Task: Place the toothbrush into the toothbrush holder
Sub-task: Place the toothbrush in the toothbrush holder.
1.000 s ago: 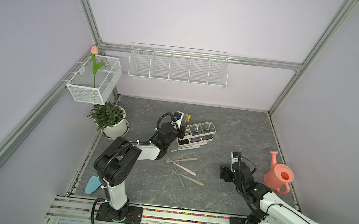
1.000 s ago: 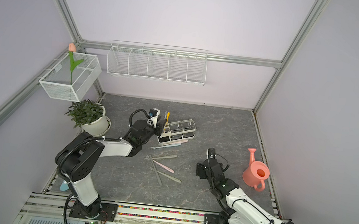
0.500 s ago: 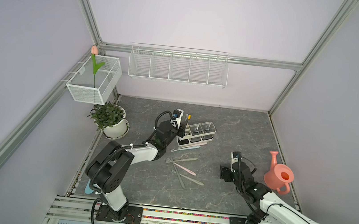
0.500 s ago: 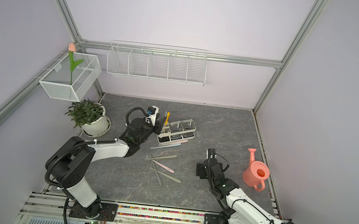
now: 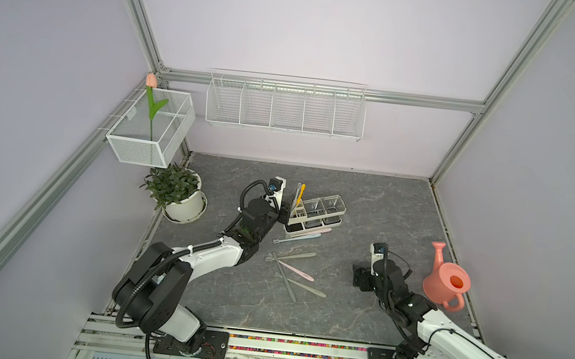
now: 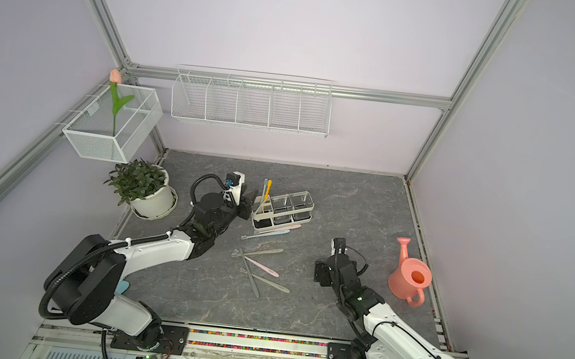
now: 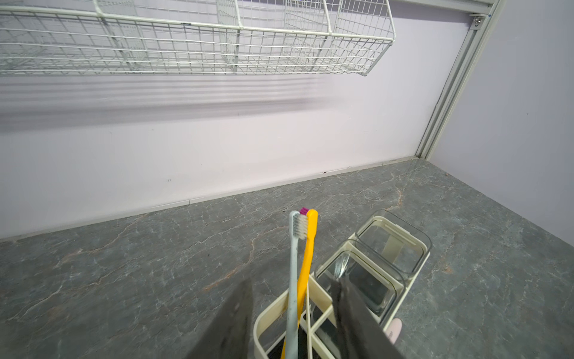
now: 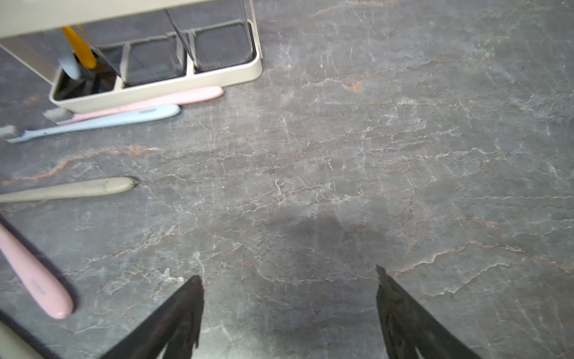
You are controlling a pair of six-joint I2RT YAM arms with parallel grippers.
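The cream toothbrush holder [image 5: 315,212] [image 6: 282,209] stands on the grey floor. A yellow toothbrush [image 7: 307,248] and a pale grey one [image 7: 293,248] stand upright, heads up, in its divided end compartment. My left gripper [image 7: 292,283] [image 5: 284,211] is open at that end. Its jaws stand apart on either side of the two brushes and touch neither. My right gripper [image 8: 288,273] [image 5: 359,277] hangs open and empty over bare floor, well to the right of the holder [image 8: 155,93].
A pink and a light blue toothbrush [image 5: 303,234] lie against the holder's front. Several more [image 5: 289,270] lie scattered in front of them. A pink watering can [image 5: 446,282] stands right, a potted plant [image 5: 178,193] left. White wire baskets [image 5: 285,109] hang on the walls.
The left arm's elbow has swung back and down, and its gripper has drawn slightly away from the holder. The two brushes stay standing. The right arm has not moved.
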